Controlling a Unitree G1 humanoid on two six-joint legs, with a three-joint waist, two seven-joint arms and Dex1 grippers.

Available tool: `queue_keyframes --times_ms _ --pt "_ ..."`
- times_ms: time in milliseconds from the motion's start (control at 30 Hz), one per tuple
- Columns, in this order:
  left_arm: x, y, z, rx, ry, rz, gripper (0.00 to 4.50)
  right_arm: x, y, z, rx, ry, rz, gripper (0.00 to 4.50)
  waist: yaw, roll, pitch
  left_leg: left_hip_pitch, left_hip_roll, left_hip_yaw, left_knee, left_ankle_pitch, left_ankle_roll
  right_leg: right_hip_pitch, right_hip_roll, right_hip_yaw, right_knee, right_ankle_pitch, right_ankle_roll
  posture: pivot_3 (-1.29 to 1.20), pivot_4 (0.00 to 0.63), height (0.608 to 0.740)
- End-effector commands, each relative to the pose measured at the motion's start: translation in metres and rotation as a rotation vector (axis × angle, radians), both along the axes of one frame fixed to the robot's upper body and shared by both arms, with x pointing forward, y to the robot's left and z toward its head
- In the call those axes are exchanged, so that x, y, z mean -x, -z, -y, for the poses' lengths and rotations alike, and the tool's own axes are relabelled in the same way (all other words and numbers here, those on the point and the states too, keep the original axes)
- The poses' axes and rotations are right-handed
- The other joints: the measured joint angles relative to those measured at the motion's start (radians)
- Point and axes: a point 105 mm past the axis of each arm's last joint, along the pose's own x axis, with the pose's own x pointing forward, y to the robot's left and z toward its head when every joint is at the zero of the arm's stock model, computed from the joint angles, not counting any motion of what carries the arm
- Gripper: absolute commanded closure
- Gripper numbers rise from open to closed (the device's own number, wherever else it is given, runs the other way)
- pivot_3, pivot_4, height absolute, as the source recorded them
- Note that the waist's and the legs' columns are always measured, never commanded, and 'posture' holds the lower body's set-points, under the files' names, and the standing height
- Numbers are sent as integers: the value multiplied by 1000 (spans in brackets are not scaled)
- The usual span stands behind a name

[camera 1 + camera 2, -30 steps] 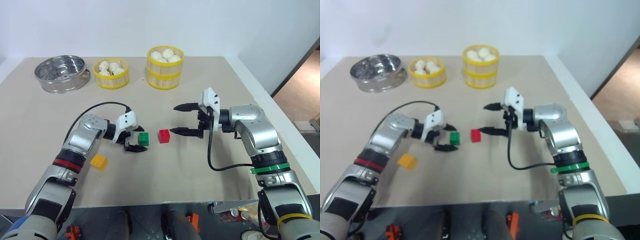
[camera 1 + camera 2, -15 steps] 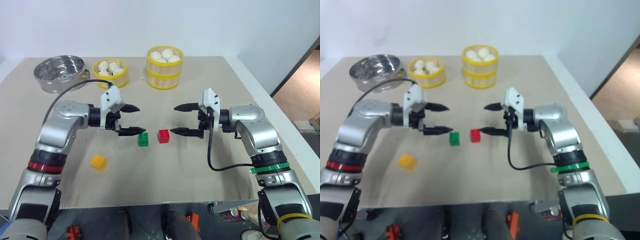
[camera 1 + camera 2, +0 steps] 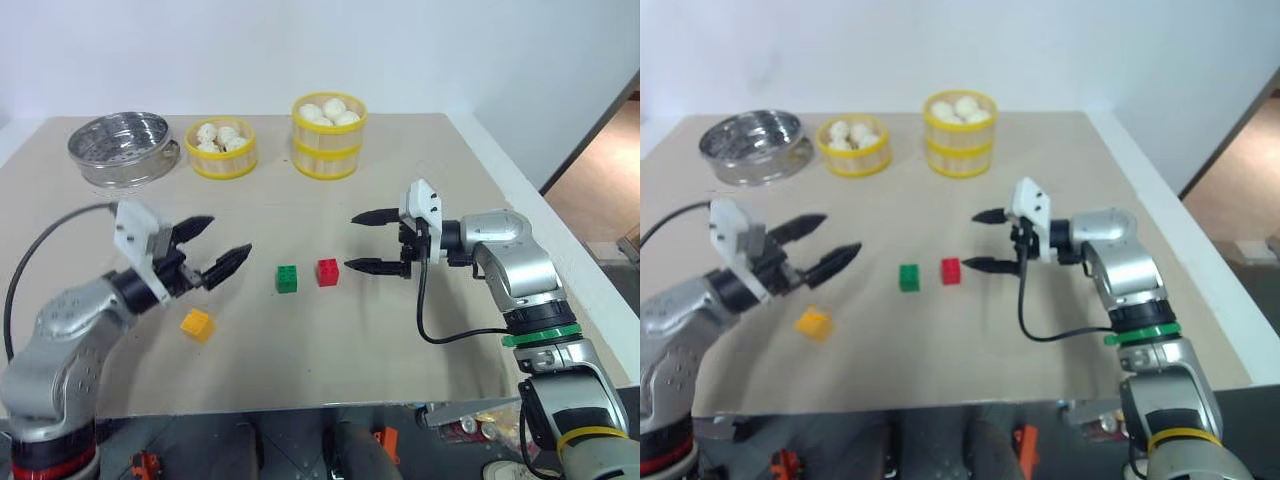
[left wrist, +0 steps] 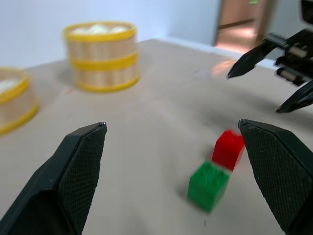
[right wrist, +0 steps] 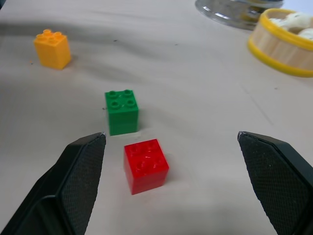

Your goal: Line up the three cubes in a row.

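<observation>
Green cube: resting on the table, just beside the red cube, a narrow gap between; judged already placed.
Red cube: roughly level with the green one, forming the first two of the row.
Yellow-orange cube: well apart from the pair, nearer the front edge and off their line; judged the one piece left to place.
Left gripper: fingers spread wide, holding nothing, raised above the table near the yellow-orange cube.
Right gripper: fingers spread wide, empty, tips just beside the red cube without touching.
Progress: two of three aligned; remaining, bringing the yellow-orange cube beside the green.
Background: steamer baskets of buns and metal pan along the far edge, apart from the work.
</observation>
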Motion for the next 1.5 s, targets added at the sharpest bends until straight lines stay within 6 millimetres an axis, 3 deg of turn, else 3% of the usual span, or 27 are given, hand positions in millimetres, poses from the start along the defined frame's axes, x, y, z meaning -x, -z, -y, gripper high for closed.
queue_keyframes --times_ms 33,167,333,533,633,733,1067,1300,1400,1500 --pt "21 -9 -2 14 -86 81 33 -1 -12 -2 -3 -20 48 0 2 0 0 0 0 0 0 0 0 0 0 0 0 0 0 0 150 740" --pt "35 11 -12 6 -223 45 33 -2 -10 -3 3 -27 48 0 2 0 0 1 -1 2 2 0 0 0 0 3 0 0 -1 0 150 740" --pt "39 31 -24 -11 -319 0 33 3 -7 -5 -14 -52 23 0 3 0 0 1 -1 0 2 0 0 -1 0 3 0 1 -3 0 150 740" --pt "38 49 -28 -8 -330 -53 33 31 -19 -20 -136 -189 -84 0 2 0 0 0 -1 1 2 0 0 -2 0 5 0 1 -3 0 150 740" --pt "37 57 -27 -14 -312 -79 33 53 -7 -22 -60 -280 -127 0 5 0 0 0 -1 1 1 0 0 -3 0 5 -1 1 -3 0 150 740" --pt "38 65 -27 -5 -302 -112 33 61 0 -23 -23 -311 -124 0 6 0 0 0 -1 1 0 -1 0 -3 0 5 -3 0 -3 0 150 740" --pt "41 81 -21 -15 -250 -176 33 58 3 -20 -2 -291 -101 0 5 0 0 0 -2 1 -1 -2 -1 -4 0 5 -4 1 -3 0 150 740" --pt "36 93 -29 -51 -292 -213 33 55 4 -20 -1 -281 -88 0 5 0 0 -1 -2 2 -2 -3 -2 -4 0 5 -5 1 -3 0 150 740" --pt "32 96 -33 -57 -313 -220 769 55 3 -20 -3 -279 -85 0 5 0 0 -1 -2 2 -3 -3 -2 -4 0 5 -6 1 -3 0 150 740" --pt "29 97 -33 -76 -306 -216 1786 54 -1 -22 -42 -269 -97 0 6 -1 0 -1 -2 2 -4 -3 -2 -4 0 5 -7 0 -3 0 150 740"
